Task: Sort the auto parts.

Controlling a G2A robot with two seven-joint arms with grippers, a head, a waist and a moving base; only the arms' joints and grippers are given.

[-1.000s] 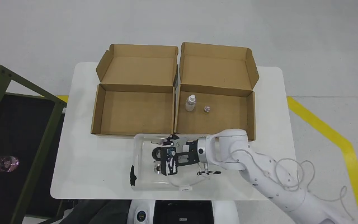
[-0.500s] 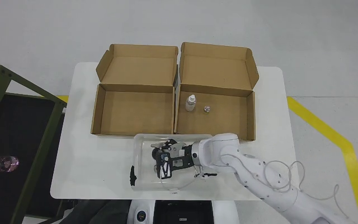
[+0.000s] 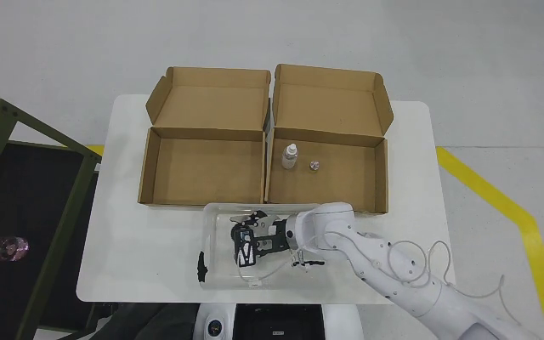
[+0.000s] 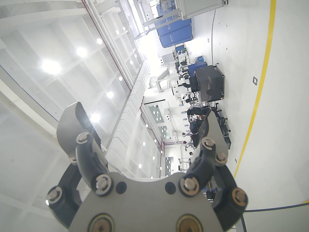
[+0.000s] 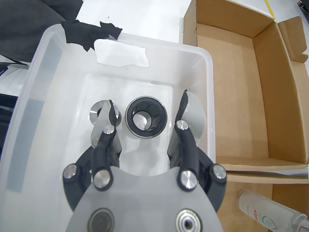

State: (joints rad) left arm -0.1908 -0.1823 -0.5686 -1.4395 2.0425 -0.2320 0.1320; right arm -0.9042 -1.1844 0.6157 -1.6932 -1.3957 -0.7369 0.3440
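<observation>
White table (image 3: 127,246): two cardboard boxes (image 3: 204,174) (image 3: 344,183), one clear bin (image 5: 169,47), two parts (image 5: 146,119) (image 5: 96,111) inside, right tool (image 5: 147,98) spread astride one.

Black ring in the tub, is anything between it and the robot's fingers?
Nothing visible is. The right gripper hangs open inside the clear tub, its fingers on either side of the black ring. A shiny metal part sits just outside one finger, not in the way.
</observation>
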